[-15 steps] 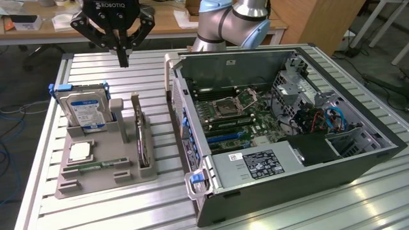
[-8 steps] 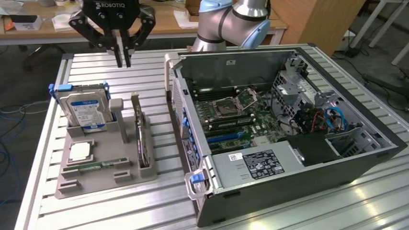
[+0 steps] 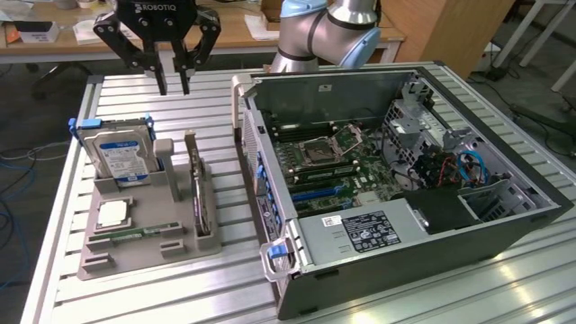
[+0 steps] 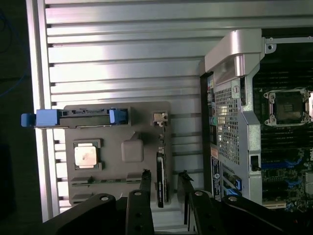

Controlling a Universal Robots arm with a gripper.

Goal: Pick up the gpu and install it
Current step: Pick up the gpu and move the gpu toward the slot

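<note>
The gpu (image 3: 199, 197) is a thin dark card standing on edge in a slot of the beige holder tray (image 3: 148, 258) on the exterior view's left. In the wrist view the gpu (image 4: 161, 183) appears edge-on, with its silver bracket end toward the far side of the tray (image 4: 117, 139). My gripper (image 3: 173, 90) hangs high above the table, behind the tray's far end and well clear of the card. In the wrist view my gripper (image 4: 164, 173) is open, a finger to either side of the card's line, with nothing between them.
A hard drive (image 3: 121, 152) with blue clips stands in the tray's far end, a CPU (image 3: 112, 214) and a green memory stick (image 3: 135, 233) lie nearer. The open computer case (image 3: 504, 223) with its motherboard (image 3: 328, 165) lies on the exterior view's right. A desk stands behind.
</note>
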